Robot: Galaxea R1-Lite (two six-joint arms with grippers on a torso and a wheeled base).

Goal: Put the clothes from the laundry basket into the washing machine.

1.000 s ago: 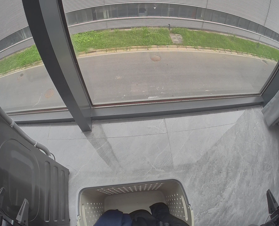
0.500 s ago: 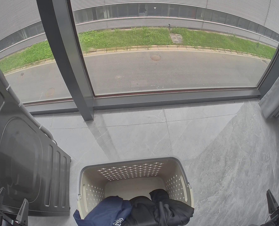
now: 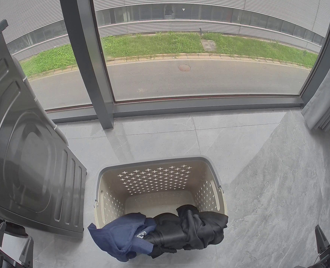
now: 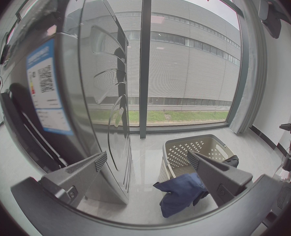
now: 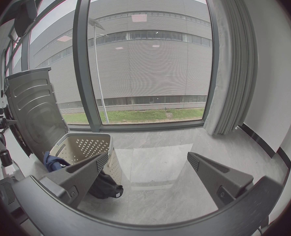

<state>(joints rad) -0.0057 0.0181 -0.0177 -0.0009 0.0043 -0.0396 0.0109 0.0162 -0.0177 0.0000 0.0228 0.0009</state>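
Both left gripper (image 4: 146, 154) and right gripper (image 5: 147, 154) stay open, empty — camera shift reveals more laundry basket (image 3: 157, 161).

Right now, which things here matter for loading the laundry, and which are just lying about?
For the job: laundry basket; blue garment and black garment, both draped over its near rim; washing machine, on the robot's left.

Just there: window frame; curtain; floor tiles.
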